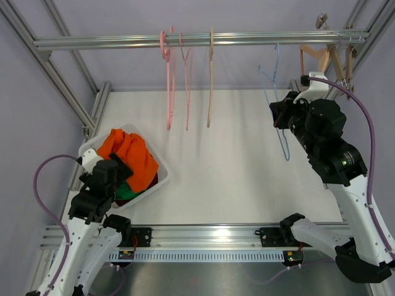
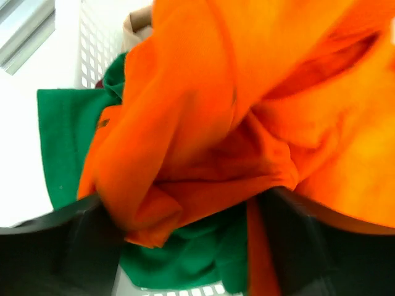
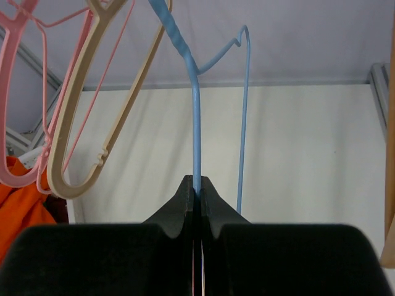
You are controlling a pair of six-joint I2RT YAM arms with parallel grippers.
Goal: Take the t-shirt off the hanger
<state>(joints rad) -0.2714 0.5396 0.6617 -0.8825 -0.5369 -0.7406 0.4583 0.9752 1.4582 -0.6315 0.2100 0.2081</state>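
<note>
Two grips: left jaws spread wide, blurred and cropped, around the orange t-shirt (image 2: 234, 123); right jaws clamp the blue hanger (image 3: 195, 123).

A robotics lab cell, not a home: bare aluminium framing (image 1: 48, 66) boxes in a plain white desk (image 1: 234, 179) under blank lilac-grey walls (image 1: 123, 15). A metal rail (image 1: 247, 39) of the same profile crosses above the right hand (image 3: 199, 188), carrying pink hangers (image 1: 168, 86) to that hand's left and a blue hanger (image 3: 196, 123). Purple cables (image 1: 370, 148) trail along both arms — each bolted to a slotted base (image 1: 203, 235) behind the hands.
</note>
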